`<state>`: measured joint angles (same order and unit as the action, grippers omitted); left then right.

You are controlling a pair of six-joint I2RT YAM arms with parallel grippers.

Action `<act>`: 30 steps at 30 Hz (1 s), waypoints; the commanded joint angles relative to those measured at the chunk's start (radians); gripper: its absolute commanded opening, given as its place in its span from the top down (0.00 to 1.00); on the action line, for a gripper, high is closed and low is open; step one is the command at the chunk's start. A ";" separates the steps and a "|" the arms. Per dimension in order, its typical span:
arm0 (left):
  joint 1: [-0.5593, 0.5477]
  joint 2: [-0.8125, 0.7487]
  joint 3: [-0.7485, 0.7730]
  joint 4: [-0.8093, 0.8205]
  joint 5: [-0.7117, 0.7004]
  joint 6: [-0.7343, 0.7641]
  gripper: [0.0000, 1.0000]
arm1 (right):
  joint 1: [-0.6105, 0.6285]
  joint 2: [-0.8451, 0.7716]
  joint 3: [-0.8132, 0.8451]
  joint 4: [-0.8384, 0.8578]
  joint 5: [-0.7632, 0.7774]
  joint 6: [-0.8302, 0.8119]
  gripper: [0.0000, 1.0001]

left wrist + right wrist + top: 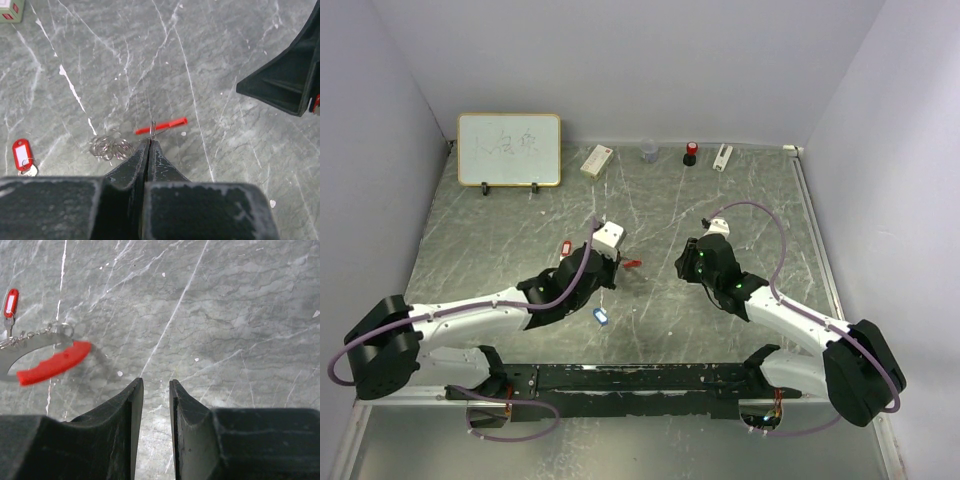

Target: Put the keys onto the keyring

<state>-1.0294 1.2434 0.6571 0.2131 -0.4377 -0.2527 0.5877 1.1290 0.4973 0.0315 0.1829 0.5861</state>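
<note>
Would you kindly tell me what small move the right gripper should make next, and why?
Probably move the right gripper leftward toward the blue key. Its jaws stand apart with nothing between them, while the left gripper is shut on the keyring. Neither key is on the ring yet, and the red key lies on the far side of the left gripper, which looks harder to reach.

We're over a grey-green marbled table point(750, 215), veined with white. Along its far edge we've got a whiteboard point(509, 150) standing on little feet, then a white box point(597, 161), a small clear cup point(649, 152), a red-topped black thing point(691, 153) and a white oblong piece point(722, 157). From the left gripper hangs the keyring point(110, 147), rings bunched, its red fob point(21, 153) apart from them. The blue key point(600, 316) lies closer to the near edge.
</note>
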 commanded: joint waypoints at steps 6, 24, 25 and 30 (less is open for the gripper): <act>-0.005 -0.108 0.027 -0.014 -0.035 0.028 0.93 | -0.009 -0.043 0.012 0.005 0.004 -0.003 0.72; -0.004 -0.196 0.049 -0.075 -0.090 0.026 0.93 | -0.008 -0.067 0.007 0.031 -0.061 -0.056 0.72; -0.004 -0.199 0.054 -0.090 -0.097 0.020 0.93 | -0.008 -0.065 0.011 0.033 -0.074 -0.066 0.72; 0.000 -0.238 0.064 -0.166 -0.133 -0.013 0.93 | 0.009 -0.035 0.029 0.072 -0.169 -0.131 0.72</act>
<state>-1.0294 1.0550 0.6750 0.1040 -0.5121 -0.2428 0.5873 1.0779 0.4976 0.0521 0.1013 0.5224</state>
